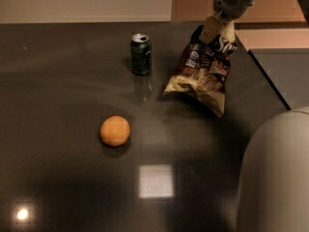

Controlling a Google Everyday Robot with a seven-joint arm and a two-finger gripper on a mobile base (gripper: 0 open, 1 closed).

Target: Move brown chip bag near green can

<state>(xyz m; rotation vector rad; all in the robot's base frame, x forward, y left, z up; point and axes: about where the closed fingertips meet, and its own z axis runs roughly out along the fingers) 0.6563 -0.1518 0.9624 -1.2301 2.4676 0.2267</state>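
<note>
The brown chip bag (203,71) hangs in the air above the dark table, held by its top edge and tilted, its lower end toward the front. My gripper (216,31) is shut on the bag's top edge at the upper right. The green can (141,54) stands upright on the table to the left of the bag, a short gap between them.
A round orange fruit (115,130) lies on the table (58,81) in front of the can, to the left. The table's right edge (270,76) runs diagonally past the bag. A pale rounded part of the robot (275,178) fills the lower right corner.
</note>
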